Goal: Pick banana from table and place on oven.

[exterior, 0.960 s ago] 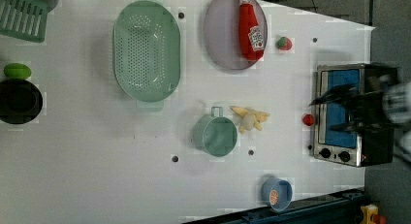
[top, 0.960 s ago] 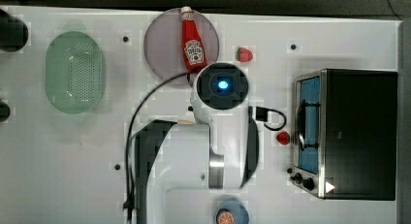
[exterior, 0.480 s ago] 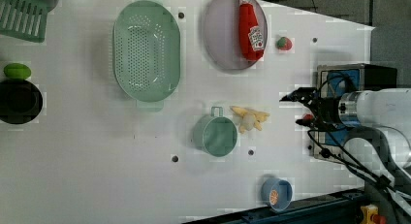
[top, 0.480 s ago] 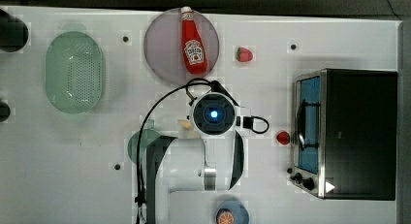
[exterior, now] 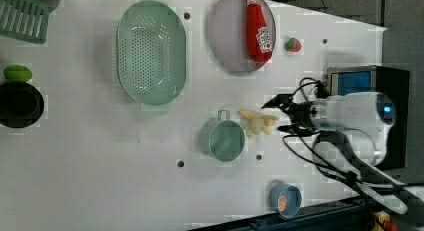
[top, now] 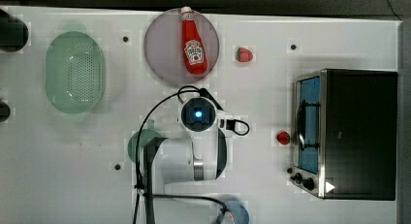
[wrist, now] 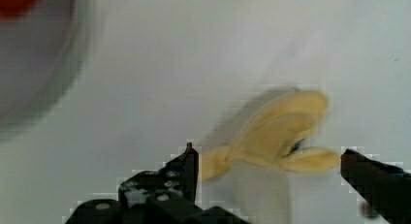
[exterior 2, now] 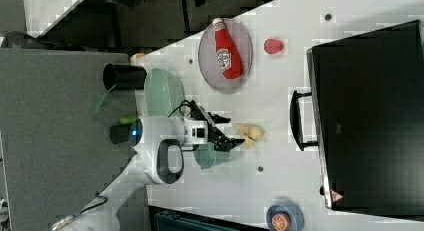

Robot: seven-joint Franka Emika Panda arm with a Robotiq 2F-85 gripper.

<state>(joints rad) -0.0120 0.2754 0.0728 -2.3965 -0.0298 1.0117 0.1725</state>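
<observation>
Now down over the banana (exterior: 257, 123) with the gripper (exterior: 281, 113) spread wide, where a second ago it hung much higher; banana on the table (exterior: 125, 161) just beside the green cup (exterior: 222, 139), ungrasped; closing looks next.

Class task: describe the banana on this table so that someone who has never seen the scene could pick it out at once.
Start at the white table and find the mint-green cup near its middle in the left view. Just to the left view's right of that cup lies the banana, with the robot's open hand close by. It is small and pale cream-yellow with splayed peel strips, unlike the red strawberry.
</observation>
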